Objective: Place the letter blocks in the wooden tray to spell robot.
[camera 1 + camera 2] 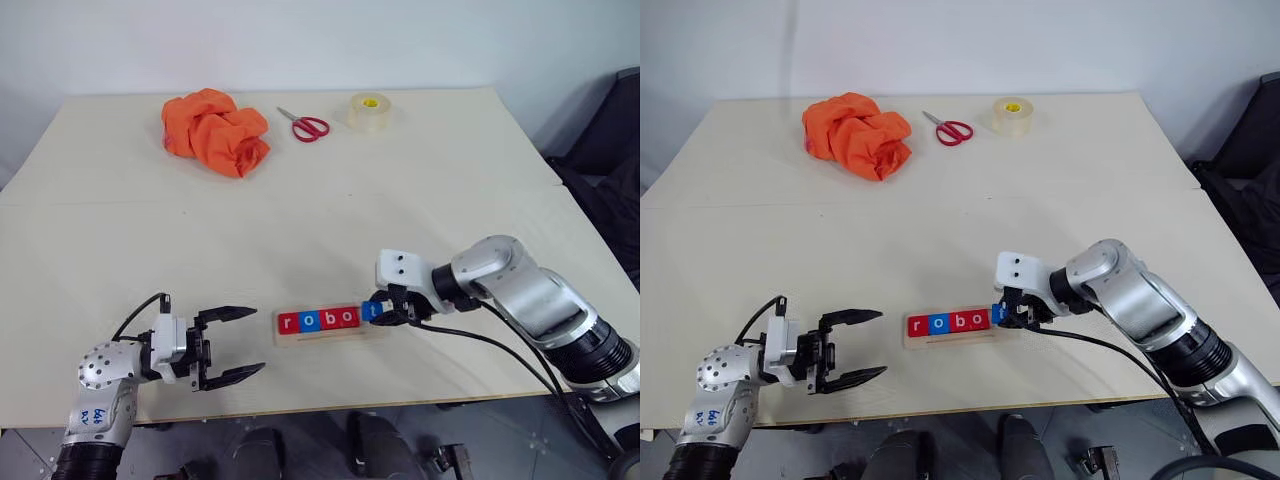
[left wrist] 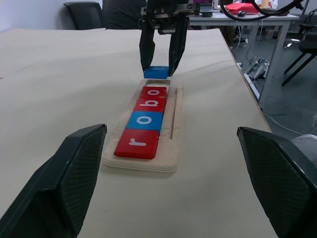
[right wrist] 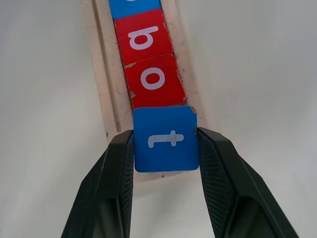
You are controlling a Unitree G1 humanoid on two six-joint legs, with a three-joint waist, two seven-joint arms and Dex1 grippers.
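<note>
The wooden tray (image 1: 322,338) lies near the table's front edge. Four letter blocks sit in it in a row: red r (image 1: 288,322), blue o (image 1: 309,321), red b (image 1: 329,320), red o (image 1: 348,318). My right gripper (image 3: 165,148) is shut on the blue t block (image 3: 165,139), one finger on each side. It holds the block just over the tray's right end, next to the red o (image 3: 153,79). My left gripper (image 1: 258,340) stands open to the left of the tray, pointing at it, with nothing between its fingers.
At the far side of the table lie a crumpled orange cloth (image 1: 215,130), red-handled scissors (image 1: 305,125) and a roll of clear tape (image 1: 368,110). A black chair (image 1: 610,150) stands beyond the table's right edge. The tray is close to the front edge.
</note>
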